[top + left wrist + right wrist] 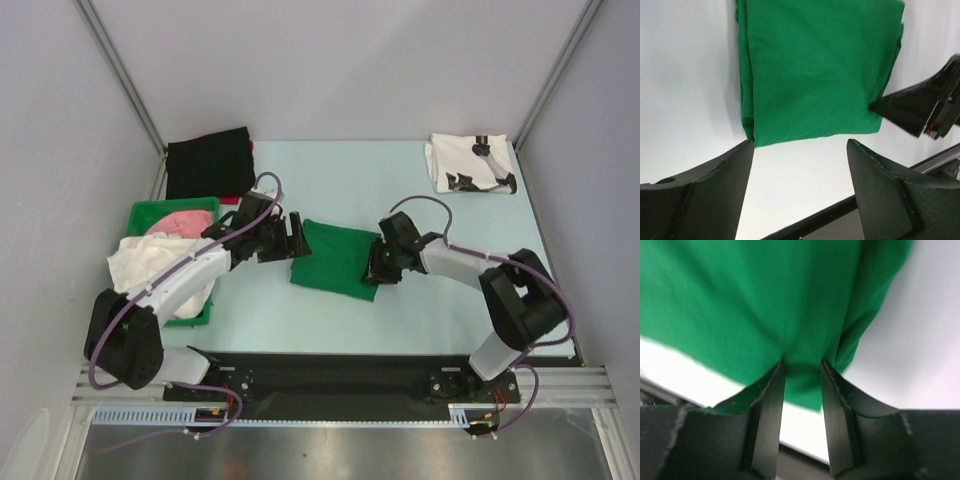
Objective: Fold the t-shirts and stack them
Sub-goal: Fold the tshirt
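**What lies where on the table**

The middle t-shirt lies at the table's centre. The left gripper is just beside its left edge. The right gripper is at its right edge, with cloth between the fingers. The corner t-shirt lies in the far right corner and a folded cloth in the far left corner. Just before that cloth, along the left edge, a bin holds a heap of cloths that spills over its left rim.

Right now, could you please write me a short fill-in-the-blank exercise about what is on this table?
The left hand is ___ and empty.
The right hand is part open around the edge of the folded t-shirt, which is ___.
The printed t-shirt lies in the far ___ corner.
Missing words: open; green; right.
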`<state>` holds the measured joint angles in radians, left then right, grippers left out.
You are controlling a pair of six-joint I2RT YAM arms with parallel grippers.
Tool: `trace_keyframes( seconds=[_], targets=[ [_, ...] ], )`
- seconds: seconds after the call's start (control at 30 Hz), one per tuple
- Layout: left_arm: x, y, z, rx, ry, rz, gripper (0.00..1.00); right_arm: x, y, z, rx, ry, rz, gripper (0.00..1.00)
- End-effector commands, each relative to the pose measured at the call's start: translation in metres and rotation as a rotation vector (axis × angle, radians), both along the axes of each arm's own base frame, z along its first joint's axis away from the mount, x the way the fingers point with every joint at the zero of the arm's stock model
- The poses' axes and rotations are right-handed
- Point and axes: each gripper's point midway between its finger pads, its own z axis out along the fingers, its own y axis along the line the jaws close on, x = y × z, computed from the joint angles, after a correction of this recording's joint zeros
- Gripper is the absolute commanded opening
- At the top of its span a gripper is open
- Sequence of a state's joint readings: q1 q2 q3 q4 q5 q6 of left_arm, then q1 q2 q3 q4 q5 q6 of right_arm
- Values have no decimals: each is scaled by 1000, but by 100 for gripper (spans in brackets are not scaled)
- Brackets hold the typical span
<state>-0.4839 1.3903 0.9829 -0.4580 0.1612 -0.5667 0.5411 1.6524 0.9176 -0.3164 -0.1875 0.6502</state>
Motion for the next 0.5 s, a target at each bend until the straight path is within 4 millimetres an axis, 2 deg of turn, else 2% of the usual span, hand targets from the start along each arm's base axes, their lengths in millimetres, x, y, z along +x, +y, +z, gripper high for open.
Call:
trace_keyframes(
  seconds=[0.0,0.07,0.17,0.27,0.3,0.33,0.4,0.47],
  targets=[
    [0,3,27,-22,-122,-33,81,-44,-6,-1,-59,25,-26,37],
    [-3,4,23,-14,-116,-40,81,-55,-9,4,-83,25,-35,37],
    [-5,5,31,-1,-125,-68,81,-57,-15,31,-87,-25,-50,39],
    [-3,14,51,56,-164,-85,81,-53,-21,64,-65,-93,-57,58],
    [-4,23,53,110,-168,-93,82,-51,-23,71,-57,-110,-60,73],
    [0,25,67,124,-200,-90,82,-48,-27,82,-40,-143,-61,80],
    [0,36,75,185,-218,-98,82,-38,-40,86,-28,-158,-105,92],
    [7,47,84,238,-260,-69,83,-31,-47,83,-10,-149,-113,95]
  ],
)
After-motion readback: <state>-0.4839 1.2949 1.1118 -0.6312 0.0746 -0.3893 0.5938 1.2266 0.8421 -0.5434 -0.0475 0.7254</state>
